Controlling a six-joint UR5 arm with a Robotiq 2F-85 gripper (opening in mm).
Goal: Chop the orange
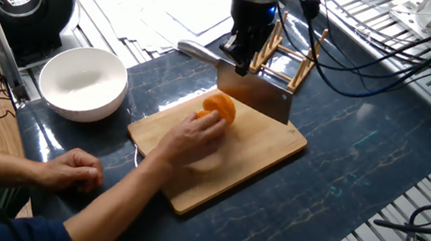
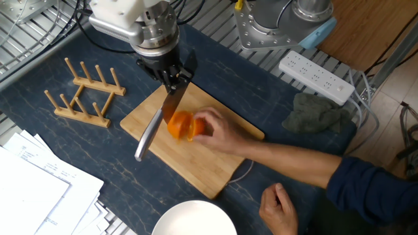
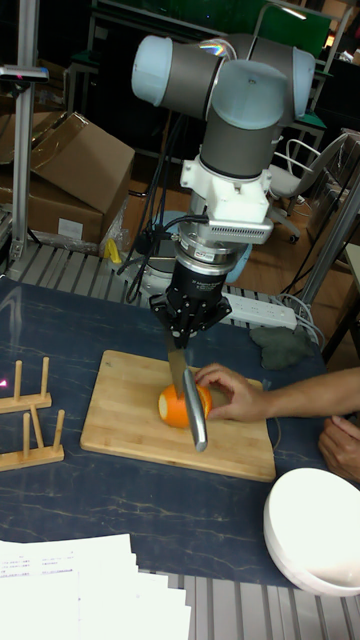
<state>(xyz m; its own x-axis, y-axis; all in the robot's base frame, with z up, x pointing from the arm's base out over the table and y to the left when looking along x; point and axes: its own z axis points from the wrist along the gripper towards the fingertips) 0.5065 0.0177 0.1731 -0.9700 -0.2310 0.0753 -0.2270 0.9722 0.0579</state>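
The claw (image 2: 171,79) is clamped on a knife (image 2: 159,117), its blade raised just above the orange (image 2: 179,125). The orange sits on the cutting board (image 2: 196,171), directly below the claw, steadied by a person's hand (image 2: 219,134) right beside the blade's path.

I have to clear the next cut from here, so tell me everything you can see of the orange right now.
The orange is small, round and bright, and sits on the wooden cutting board, toward its far side from the person. A person's hand holds it with the fingertips from one side. The cleaver, clamped in the gripper, hangs close over it; contact cannot be judged. Whether it is already cut through cannot be told. The white bowl stands apart.
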